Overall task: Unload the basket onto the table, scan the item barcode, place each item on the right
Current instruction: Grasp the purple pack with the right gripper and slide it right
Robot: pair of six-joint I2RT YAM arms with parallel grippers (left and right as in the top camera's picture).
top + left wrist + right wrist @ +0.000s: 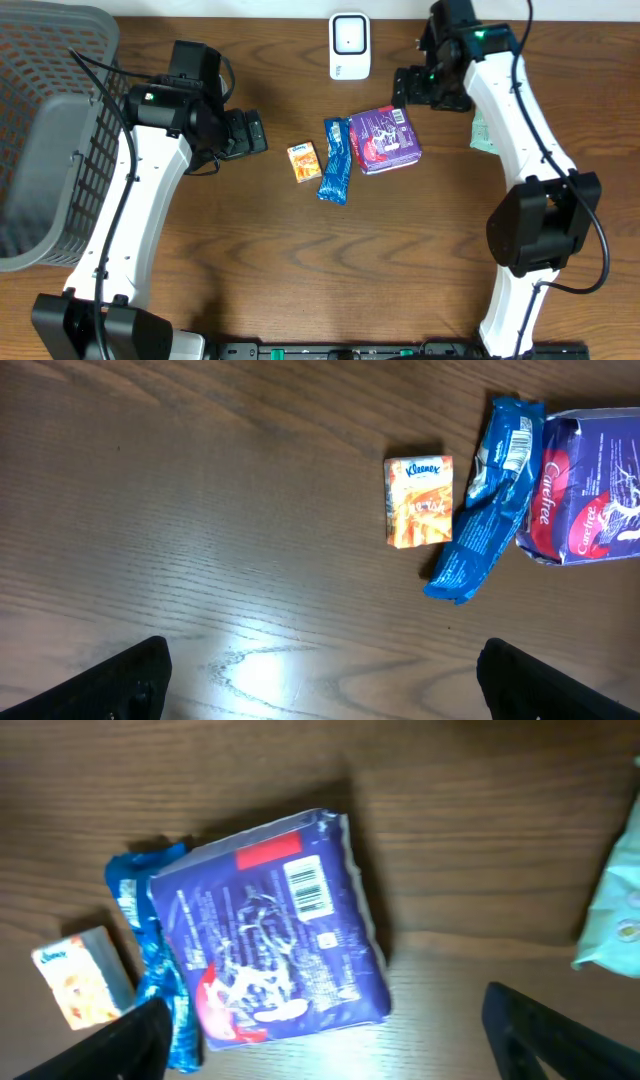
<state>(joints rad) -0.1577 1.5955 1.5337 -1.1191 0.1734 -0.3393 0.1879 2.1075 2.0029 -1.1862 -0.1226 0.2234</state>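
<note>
While both arms' jaws gape wide and empty, the purple pack [270, 920] lies free.

purple pack [384, 140] blocked left by touching blue wrapper [336, 160]; open wood [400, 260] near side; scanner [349, 46] behind.

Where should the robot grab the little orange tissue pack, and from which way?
Probably from straight above, since the orange tissue pack lies flat on the table. Gripping its two short ends looks best: bare wood lies beyond both, while the blue wrapper crowds one long side.
</note>
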